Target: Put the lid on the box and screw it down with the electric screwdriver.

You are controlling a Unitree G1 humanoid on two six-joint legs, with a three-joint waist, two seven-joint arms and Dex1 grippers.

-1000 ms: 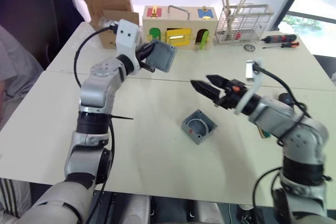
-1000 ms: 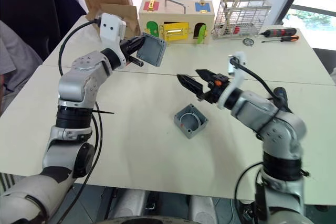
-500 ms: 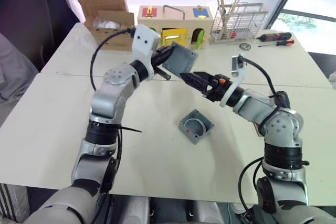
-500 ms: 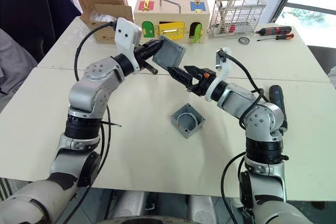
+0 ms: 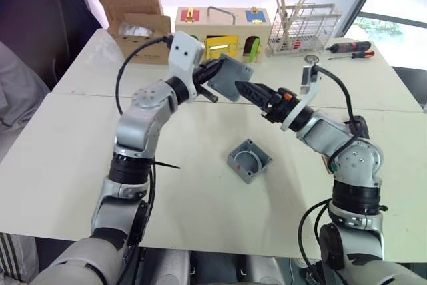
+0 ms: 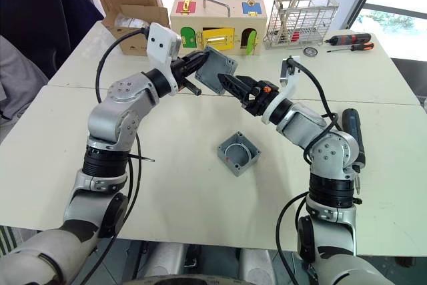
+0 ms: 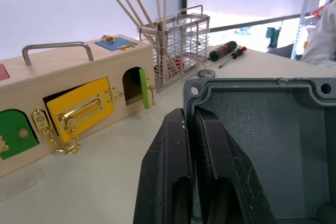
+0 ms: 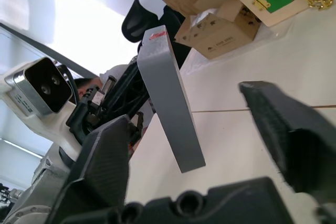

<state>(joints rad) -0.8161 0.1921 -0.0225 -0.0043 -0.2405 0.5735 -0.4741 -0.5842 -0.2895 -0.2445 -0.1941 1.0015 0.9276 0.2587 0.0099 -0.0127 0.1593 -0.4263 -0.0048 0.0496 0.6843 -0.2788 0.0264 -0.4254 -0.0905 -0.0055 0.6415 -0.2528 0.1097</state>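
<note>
The grey lid (image 5: 231, 77) hangs tilted in the air above the table's middle, and my left gripper (image 5: 215, 75) is shut on its rim. In the left wrist view both fingers (image 7: 181, 171) pinch the lid's edge (image 7: 252, 129), with its hollow inside showing. My right gripper (image 5: 244, 89) reaches in from the right and is open, its fingers on either side of the lid's lower edge (image 8: 169, 98). I cannot tell whether they touch it. The grey box (image 5: 249, 161) sits open side up on the table below. The black electric screwdriver (image 6: 353, 139) lies at the right, behind my right arm.
Along the table's far edge stand a brown cardboard box (image 5: 133, 11), a wooden box with coloured doors (image 5: 223, 25) and a wire rack holding sticks (image 5: 303, 28). Two hand screwdrivers (image 5: 350, 49) lie at the far right. A thin black tie (image 5: 163, 163) sticks out from my left arm.
My right gripper has barely moved, and its open fingers now straddle the lid's edge. My left gripper brought the lid to the right earlier and now holds still.
</note>
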